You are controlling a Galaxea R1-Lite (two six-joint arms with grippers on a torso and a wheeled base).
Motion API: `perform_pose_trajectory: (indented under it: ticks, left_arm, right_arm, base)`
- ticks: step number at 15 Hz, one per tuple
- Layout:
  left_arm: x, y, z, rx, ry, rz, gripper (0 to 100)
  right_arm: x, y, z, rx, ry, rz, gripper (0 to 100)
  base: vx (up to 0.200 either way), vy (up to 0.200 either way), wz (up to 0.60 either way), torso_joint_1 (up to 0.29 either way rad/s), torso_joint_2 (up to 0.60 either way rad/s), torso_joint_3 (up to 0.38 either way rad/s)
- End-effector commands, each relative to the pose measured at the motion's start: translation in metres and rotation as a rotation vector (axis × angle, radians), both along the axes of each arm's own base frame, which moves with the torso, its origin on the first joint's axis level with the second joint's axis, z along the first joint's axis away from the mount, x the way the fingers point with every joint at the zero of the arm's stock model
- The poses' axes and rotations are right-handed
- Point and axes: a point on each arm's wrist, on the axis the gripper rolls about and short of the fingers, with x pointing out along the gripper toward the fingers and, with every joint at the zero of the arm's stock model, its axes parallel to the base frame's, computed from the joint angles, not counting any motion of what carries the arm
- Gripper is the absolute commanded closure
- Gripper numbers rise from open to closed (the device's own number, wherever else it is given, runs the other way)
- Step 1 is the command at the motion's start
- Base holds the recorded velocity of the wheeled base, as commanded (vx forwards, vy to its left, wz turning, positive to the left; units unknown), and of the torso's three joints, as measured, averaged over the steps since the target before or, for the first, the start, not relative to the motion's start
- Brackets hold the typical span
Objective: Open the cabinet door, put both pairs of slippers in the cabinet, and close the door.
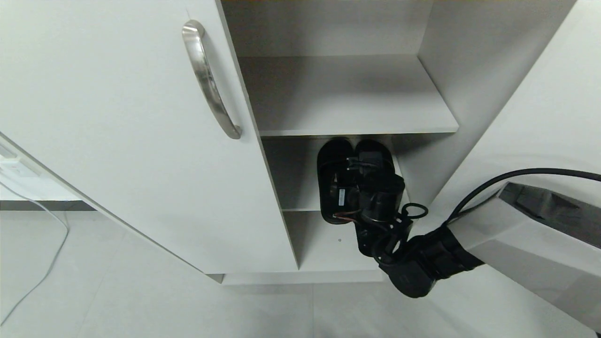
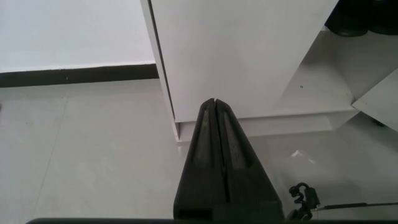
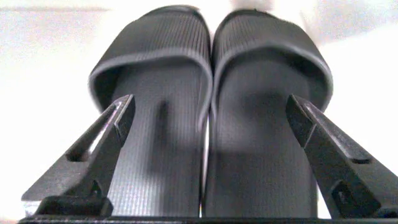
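From the head camera, the cabinet (image 1: 347,94) stands with its door (image 1: 108,122) swung open, and the door's shiny handle (image 1: 209,80) is out in front of the cabinet. A pair of black slippers (image 1: 334,162) sits side by side on the low shelf (image 1: 293,188) inside the cabinet, under the bigger shelf. The right gripper (image 1: 364,166) is inside the cabinet too, right over the back part of the slippers. The arm's own body hides its fingers here.

From the left wrist camera, the left gripper (image 2: 214,143) is outside the cabinet, well above the floor (image 2: 81,155), back from the cabinet and its door. Its two fingers are pressed flat together and hold nothing.

From the right wrist camera, the slippers (image 3: 165,62) lie toes pointing into the cabinet, their sides touching. The right gripper (image 3: 210,106) has its fingers (image 3: 118,121) spread wide, one near each outer side of the pair. I cannot tell if they touch the slippers, but they are not squeezing them.

The slippers look soft, bendy and light, with little ribs that should stop them sliding. A good place to hold them is across the middle, pinching both together from the outer sides. A hard squeeze would likely just squash them, not break them.
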Motion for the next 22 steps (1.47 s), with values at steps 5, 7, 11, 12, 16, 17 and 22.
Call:
perform_pose_trajectory:
  ticks: [5, 7, 11, 12, 16, 17, 22]
  left_arm:
    - [0.0, 0.0, 0.0, -0.001, 0.002, 0.001, 100]
    - [0.0, 0.0, 0.0, -0.001, 0.002, 0.001, 100]
    - [0.0, 0.0, 0.0, -0.001, 0.002, 0.001, 100]
    - [0.0, 0.0, 0.0, -0.003, 0.002, 0.001, 100]
    - [0.0, 0.0, 0.0, -0.003, 0.002, 0.001, 100]
    - [0.0, 0.0, 0.0, -0.003, 0.002, 0.001, 100]
    - [0.0, 0.0, 0.0, -0.004, 0.002, 0.001, 100]
  right_arm:
    - [-0.066, -0.017, -0.016, -0.031, 0.03, 0.086, 0]
    - [-0.069, -0.017, -0.018, -0.039, 0.037, 0.094, 0]
    - [-0.069, -0.017, -0.018, -0.039, 0.037, 0.094, 0]
    - [-0.069, -0.017, -0.018, -0.039, 0.037, 0.094, 0]
    - [-0.069, -0.017, -0.019, -0.041, 0.04, 0.092, 0]
    - [-0.069, -0.017, -0.019, -0.041, 0.04, 0.092, 0]
    - [-0.069, -0.017, -0.017, -0.029, 0.028, 0.092, 0]
  base:
    - [0.0, 0.0, 0.0, 0.0, 0.0, 0.0]
    - [0.0, 0.0, 0.0, 0.0, 0.0, 0.0]
    - [-0.15, 0.0, 0.0, 0.002, 0.0, -0.001]
    - [-0.2, 0.0, 0.0, 0.002, 0.0, 0.002]
    - [-0.2, 0.0, 0.0, 0.001, 0.0, 0.0]
    - [-0.2, 0.0, 0.0, 0.002, 0.01, 0.002]
    - [-0.08, 0.0, 0.0, 0.0, 0.0, 0.002]
